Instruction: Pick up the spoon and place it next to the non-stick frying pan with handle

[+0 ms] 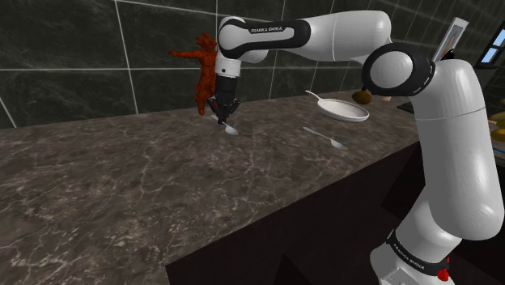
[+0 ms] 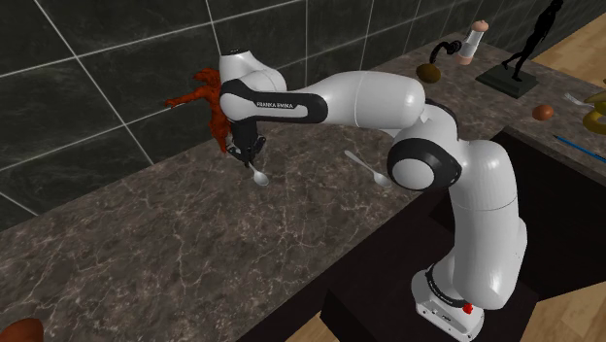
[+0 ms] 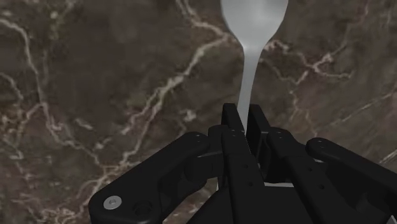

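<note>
A pale grey spoon [image 3: 253,25] lies on the dark marbled counter [image 1: 121,178], near the tiled back wall. My black gripper [image 3: 245,119] is shut on its handle, and the bowl sticks out beyond the fingertips. In the shoulder view the gripper [image 1: 223,116] points down at this spoon [image 1: 231,129], whose bowl looks to be at the counter surface. From the second exterior view, the gripper [image 2: 249,155] and the spoon [image 2: 260,179] show the same. A white frying pan with a handle [image 1: 345,110] sits farther toward the shoulder view's right. A second spoon [image 1: 326,138] lies in front of the pan.
An orange-red figurine [image 1: 205,69] stands against the wall right behind the gripper. A brown object [image 1: 362,97] sits behind the pan. A bottle [image 2: 473,41] and a black statuette [image 2: 529,49] stand far off. The counter's front edge [image 1: 267,219] drops off near the stand.
</note>
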Available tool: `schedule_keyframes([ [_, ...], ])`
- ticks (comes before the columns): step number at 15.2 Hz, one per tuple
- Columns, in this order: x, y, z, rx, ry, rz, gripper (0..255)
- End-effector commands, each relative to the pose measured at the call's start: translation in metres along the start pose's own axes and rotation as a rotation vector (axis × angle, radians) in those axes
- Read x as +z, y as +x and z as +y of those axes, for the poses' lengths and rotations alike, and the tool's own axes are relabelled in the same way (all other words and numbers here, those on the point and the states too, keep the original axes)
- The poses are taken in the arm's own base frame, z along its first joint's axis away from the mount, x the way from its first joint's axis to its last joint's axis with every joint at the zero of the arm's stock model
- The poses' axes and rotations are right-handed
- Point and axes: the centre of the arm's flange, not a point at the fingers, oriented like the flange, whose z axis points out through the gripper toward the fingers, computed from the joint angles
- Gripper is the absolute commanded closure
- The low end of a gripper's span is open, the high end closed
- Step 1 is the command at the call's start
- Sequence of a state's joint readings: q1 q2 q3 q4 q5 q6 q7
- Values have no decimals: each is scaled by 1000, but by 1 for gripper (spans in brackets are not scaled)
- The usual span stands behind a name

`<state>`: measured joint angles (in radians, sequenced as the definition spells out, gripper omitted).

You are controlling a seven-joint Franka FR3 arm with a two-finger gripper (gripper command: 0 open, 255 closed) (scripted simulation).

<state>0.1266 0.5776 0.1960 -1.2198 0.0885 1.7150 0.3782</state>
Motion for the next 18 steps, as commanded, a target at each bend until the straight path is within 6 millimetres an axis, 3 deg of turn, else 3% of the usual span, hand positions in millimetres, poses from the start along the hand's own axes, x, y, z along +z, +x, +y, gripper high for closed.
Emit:
schedule_keyframes([
  [1,1,0,0,0,0,-1,255],
  [18,-87,-12,-14,0,0,-1,255],
])
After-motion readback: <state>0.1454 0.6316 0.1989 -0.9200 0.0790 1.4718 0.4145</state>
